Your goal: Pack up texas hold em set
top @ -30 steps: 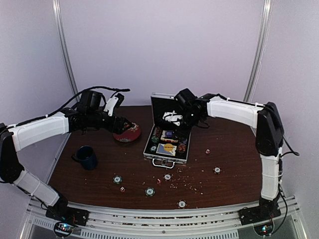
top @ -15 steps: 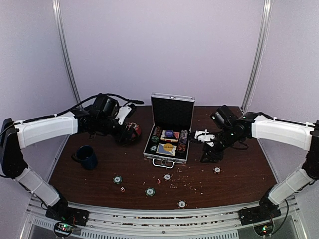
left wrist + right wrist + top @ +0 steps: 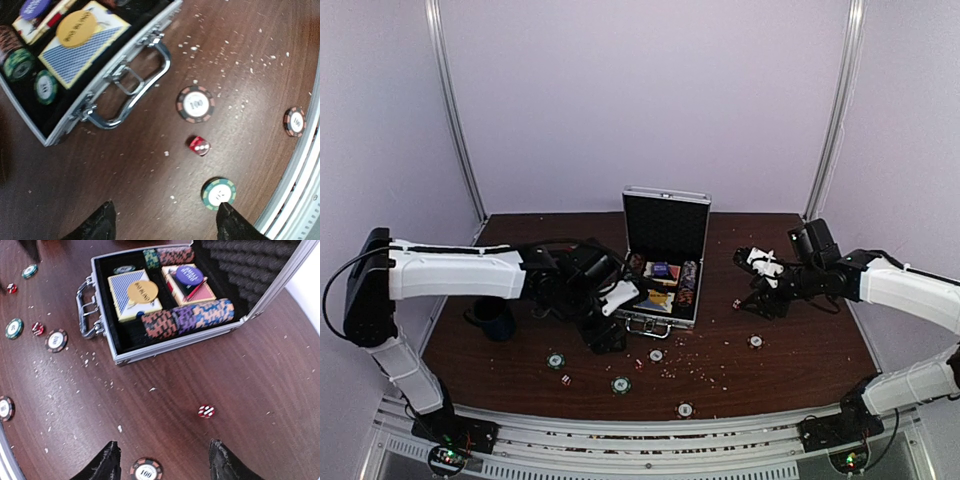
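The silver case [image 3: 663, 283] stands open mid-table, lid up, holding chip rows [image 3: 187, 317], a pink card box [image 3: 176, 287] under a blue disc [image 3: 189, 275], and a blue card deck [image 3: 131, 297]. My left gripper [image 3: 604, 338] is open and empty just in front of the case's left corner, low over bare table [image 3: 165, 227]. A green chip [image 3: 218, 193] lies by its right fingertip, with a red die [image 3: 199, 146] and a 100 chip [image 3: 195, 104] beyond. My right gripper [image 3: 753, 306] is open and empty [image 3: 165, 466] right of the case, over a red die [image 3: 206, 411] and a 100 chip [image 3: 146, 471].
More chips [image 3: 555, 360] [image 3: 621, 384] [image 3: 685, 409] and a die [image 3: 565, 379] lie scattered near the front edge among pale crumbs. A dark blue mug [image 3: 496, 318] stands at the left, partly behind my left arm. The red plate is hidden. The metal table rail [image 3: 300, 185] runs close by.
My left arm swung from the plate at the back left to the table in front of the case. My right arm left the case and went right, over the die.
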You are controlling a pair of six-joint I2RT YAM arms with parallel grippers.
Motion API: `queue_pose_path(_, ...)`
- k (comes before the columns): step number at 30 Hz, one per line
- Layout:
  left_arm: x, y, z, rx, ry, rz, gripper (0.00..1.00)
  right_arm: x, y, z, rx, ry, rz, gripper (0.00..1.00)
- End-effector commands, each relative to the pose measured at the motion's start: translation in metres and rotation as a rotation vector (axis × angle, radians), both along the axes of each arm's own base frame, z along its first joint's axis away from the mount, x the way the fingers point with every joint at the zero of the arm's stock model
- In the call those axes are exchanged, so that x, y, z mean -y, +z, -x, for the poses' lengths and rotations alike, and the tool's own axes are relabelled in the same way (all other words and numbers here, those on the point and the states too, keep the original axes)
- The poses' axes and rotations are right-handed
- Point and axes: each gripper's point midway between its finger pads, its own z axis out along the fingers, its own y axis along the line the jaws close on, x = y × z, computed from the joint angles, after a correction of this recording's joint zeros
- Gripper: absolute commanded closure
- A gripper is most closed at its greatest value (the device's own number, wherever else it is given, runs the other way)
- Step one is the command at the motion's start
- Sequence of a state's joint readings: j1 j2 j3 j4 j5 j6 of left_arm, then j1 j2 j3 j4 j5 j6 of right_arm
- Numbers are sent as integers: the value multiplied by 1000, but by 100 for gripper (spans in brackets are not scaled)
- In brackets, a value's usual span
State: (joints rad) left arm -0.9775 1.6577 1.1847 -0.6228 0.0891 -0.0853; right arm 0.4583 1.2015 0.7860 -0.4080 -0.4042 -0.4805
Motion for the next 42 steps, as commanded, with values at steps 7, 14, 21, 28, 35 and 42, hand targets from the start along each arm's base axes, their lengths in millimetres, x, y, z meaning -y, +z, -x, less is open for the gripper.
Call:
queue_pose_path(7, 45, -39, 0, -12, 46, -107, 31, 10, 8, -24, 102, -78, 33, 40)
queue_pose_path(14, 57, -54, -12, -18, 124, -114, 30, 11, 4, -24, 99, -73, 47, 40)
queue_pose_path(21, 54, -66, -5, -57, 118, -132, 30, 12, 0, -24, 92, -71, 59, 40)
queue_pose_path(28, 42, -70, -3, -62, 140, -167, 32, 12, -4, -25, 81, -69, 69, 40)
queue_pose_path(35, 37, -70, 1, -92, 149, -165, 35, 12, -6, -24, 76, -68, 74, 40)
queue_pose_path(42, 36, -74, -1, -87, 162, -174, 39, 12, -6, -24, 75, -67, 74, 40)
